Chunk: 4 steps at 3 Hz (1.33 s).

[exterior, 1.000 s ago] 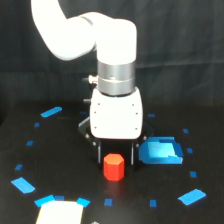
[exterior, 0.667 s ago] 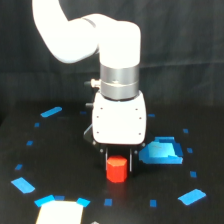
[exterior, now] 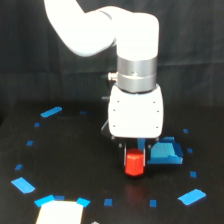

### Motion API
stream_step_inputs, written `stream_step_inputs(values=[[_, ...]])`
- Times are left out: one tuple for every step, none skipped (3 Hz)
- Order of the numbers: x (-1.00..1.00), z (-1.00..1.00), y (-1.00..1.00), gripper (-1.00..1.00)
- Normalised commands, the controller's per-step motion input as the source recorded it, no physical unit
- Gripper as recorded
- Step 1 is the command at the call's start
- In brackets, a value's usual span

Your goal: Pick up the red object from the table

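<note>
Your end effector [exterior: 134,150] sits over the red block [exterior: 134,163]; grip secured, lift off the worktop [exterior: 75,165] has just begun.

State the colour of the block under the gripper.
Red-orange: the red object, seen in the exterior view.

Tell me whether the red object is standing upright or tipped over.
Upright: the red object shows vertical sides just above the table, directly under the gripper.
</note>
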Motion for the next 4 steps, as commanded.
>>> stream_step_inputs(values=[[-0.25, 1.00, 1.00, -0.64], [-0.16, 1.00, 1.00, -0.85], [0.05, 0.93, 1.00, -1.00], [0.01, 0.95, 0.94, -0.93]])
